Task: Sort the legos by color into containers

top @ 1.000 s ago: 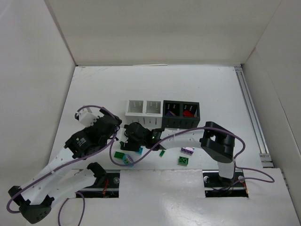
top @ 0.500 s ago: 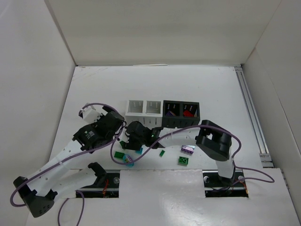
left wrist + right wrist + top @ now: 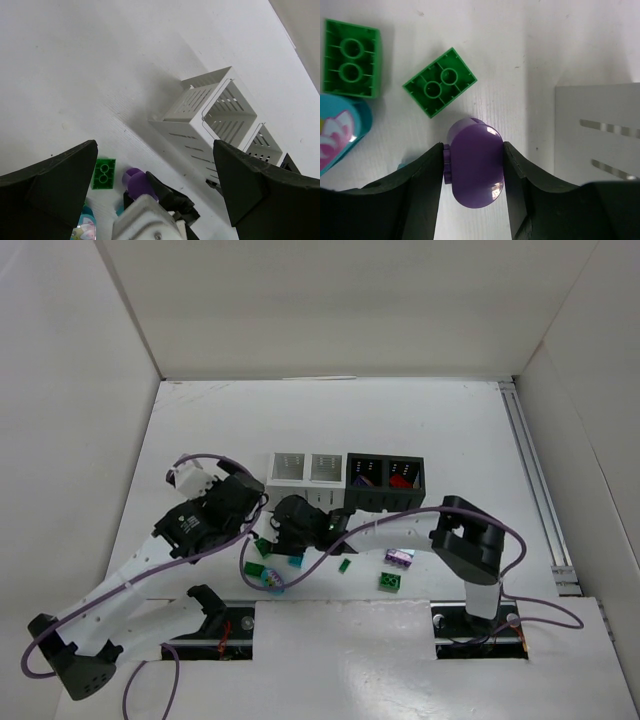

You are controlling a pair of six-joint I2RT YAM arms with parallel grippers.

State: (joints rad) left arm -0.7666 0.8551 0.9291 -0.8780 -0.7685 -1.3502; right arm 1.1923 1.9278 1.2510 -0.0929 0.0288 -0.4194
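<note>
Right pincer [image 3: 284, 534] low among loose legos [image 3: 256, 573], close before white containers [image 3: 305, 469]. Left pincer [image 3: 155, 145] spread wide, empty; purple rounded lego [image 3: 136, 181] near it. Right wrist: fingers [image 3: 427, 170] clamp lego's flanks; light, stiff, glossy, likely slippery; hold across flat sides.

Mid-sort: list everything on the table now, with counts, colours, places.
white containers: two, slotted white, centre.
black containers: two, black, right of the white pair; one holds purple pieces, one red.
green legos: at least four, green, before the containers.
purple brick: one, purple, near the rightmost green.
teal legos: at least two, teal, left cluster.
purple rounded piece: one, purple, gripped, beside the white containers.
left pincer: one, black, open, empty.
right pincer: one, black, shut on that piece.
</note>
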